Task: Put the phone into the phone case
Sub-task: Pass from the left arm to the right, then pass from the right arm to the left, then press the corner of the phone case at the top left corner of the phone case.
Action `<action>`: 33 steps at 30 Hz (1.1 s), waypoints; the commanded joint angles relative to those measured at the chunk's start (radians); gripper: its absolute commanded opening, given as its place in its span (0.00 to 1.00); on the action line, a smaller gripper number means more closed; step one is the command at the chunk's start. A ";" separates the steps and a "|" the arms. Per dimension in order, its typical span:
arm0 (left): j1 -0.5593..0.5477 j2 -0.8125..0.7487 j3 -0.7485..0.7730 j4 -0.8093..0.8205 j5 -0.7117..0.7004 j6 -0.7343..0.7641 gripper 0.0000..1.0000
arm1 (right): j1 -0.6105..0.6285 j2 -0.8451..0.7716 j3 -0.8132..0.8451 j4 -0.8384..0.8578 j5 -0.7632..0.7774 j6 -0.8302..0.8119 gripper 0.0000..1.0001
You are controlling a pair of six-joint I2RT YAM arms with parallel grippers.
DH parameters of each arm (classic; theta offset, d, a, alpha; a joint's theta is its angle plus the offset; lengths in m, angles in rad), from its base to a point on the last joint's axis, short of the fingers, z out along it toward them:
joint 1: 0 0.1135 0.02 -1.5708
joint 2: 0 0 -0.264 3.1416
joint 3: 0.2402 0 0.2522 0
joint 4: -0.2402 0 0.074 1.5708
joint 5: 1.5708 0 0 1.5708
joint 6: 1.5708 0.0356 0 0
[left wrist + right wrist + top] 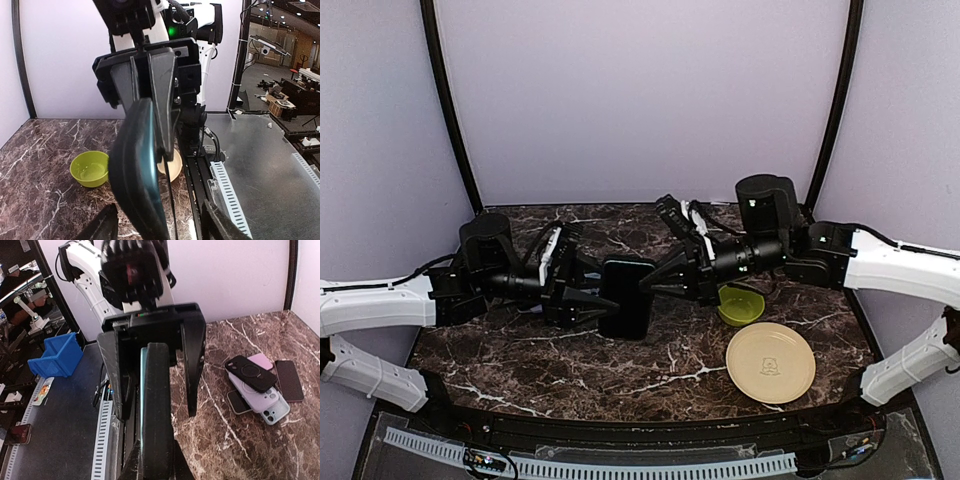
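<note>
While the phone [148,180] looks to be bedded in the dark phone case [157,405], the pair hangs on edge above the middle of the worktop [570,370], between the two arms, and whether every corner has snapped home cannot be told (only a thin teal strip of the handset shows beside the case). The right gripper [650,286] is pinched tight onto one edge and carries the load, and the left gripper [595,300] stands with its fingers [102,227] spread to either side of the opposite edge, near it but apart. What seems left is a final press or check, then setting it down.
</note>
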 commanded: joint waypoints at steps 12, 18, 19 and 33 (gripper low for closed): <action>-0.005 0.005 0.033 0.017 0.014 0.012 0.01 | 0.000 0.035 0.088 -0.057 -0.064 -0.022 0.00; -0.006 -0.010 0.018 0.032 -0.010 0.023 0.00 | -0.001 0.029 0.072 -0.044 -0.003 -0.006 0.45; -0.006 -0.010 0.016 0.031 -0.014 0.028 0.00 | -0.001 0.025 0.073 -0.034 0.008 0.003 0.50; -0.005 0.017 0.039 -0.033 -0.056 0.070 0.00 | 0.066 0.170 0.287 -0.238 0.118 -0.116 0.45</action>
